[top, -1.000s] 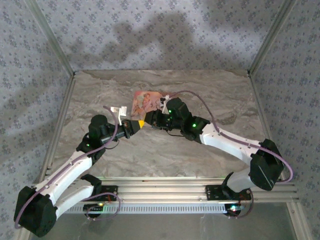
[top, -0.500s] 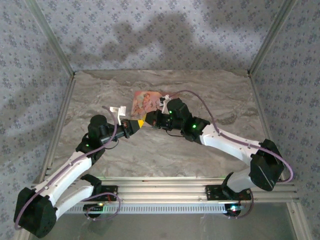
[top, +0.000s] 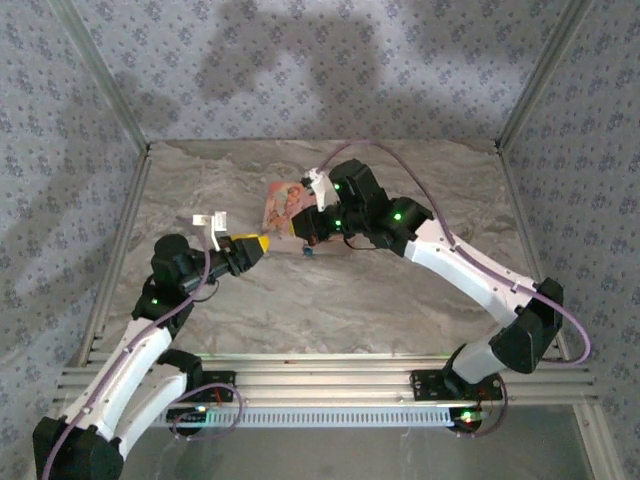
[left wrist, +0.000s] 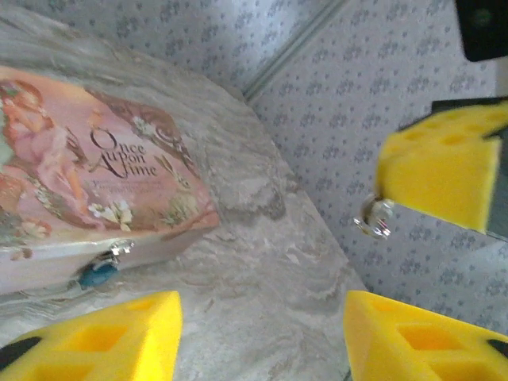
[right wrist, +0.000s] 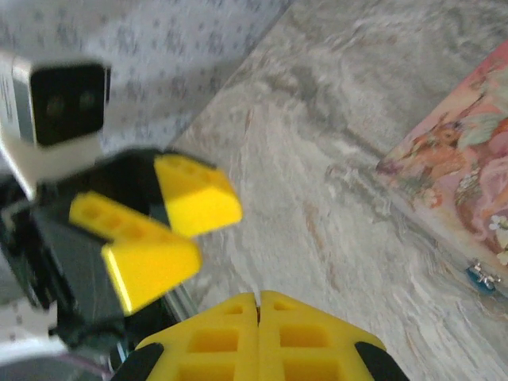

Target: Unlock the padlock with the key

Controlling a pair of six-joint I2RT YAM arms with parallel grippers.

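R end effector (right wrist: 258,300) pinching key (left wrist: 373,217), mostly hidden.

We log colours.
- Box (left wrist: 87,175): pink lid, painted picture, dark script.
- Padlock (left wrist: 97,275): blue-green.
- Key (left wrist: 374,218): silver.
- Pads (right wrist: 262,341): yellow.
- Tabletop (top: 350,310): grey, marbled.
- Walls (top: 300,80): pale blue-grey with a small floral print.
- Arms (top: 470,280): white and black.

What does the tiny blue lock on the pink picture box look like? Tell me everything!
The tiny blue-green padlock looks rounded and shiny, like painted metal. It hangs from a small silver clasp on the front side of the pink picture-lidded box, low near the grey marbled table. Blur hides whether it is locked.
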